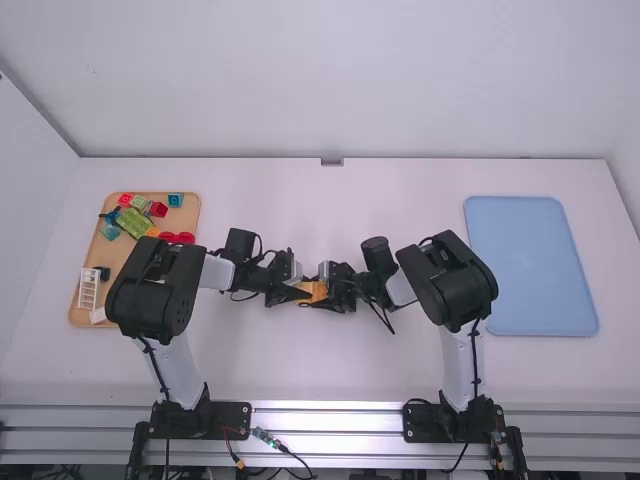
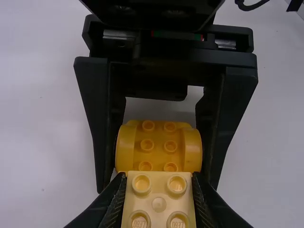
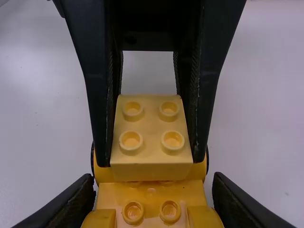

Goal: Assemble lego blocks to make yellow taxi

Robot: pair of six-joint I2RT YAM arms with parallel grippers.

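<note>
Two yellow pieces brought together between both hands at the middle of the surface

A pale yellow block (image 2: 159, 205) was gripped on two opposite sides by the left hand (image 1: 302, 290), its fingers closed against it. Four round studs were shown on its top. A deeper yellow car body (image 2: 158, 145), with rounded fenders and rows of studs, was clasped from the other direction by the right hand (image 1: 322, 291), whose fingers were pressed to its sides. The block was placed against the studded part of the body, between its fenders; whether it was fully seated could not be told. The two hands were pointed at each other, fingertips close together, near the middle of the white surface (image 1: 400, 185).

To the left, a tan tray (image 1: 188, 214) was laid on the surface, partly covered by the left arm. Mixed pieces were gathered towards its far end: red blocks (image 1: 158, 209), a green piece (image 1: 134, 222), a teal block (image 1: 175, 199) and a small orange-yellow piece (image 1: 152, 232). Nearer the arms' bases, a white lattice piece (image 1: 88, 288) was set near the tray's outer edge, with a small black block (image 1: 104, 272) just beside it. On the right side of the surface, a light blue tray (image 1: 530, 265) was placed.
</note>
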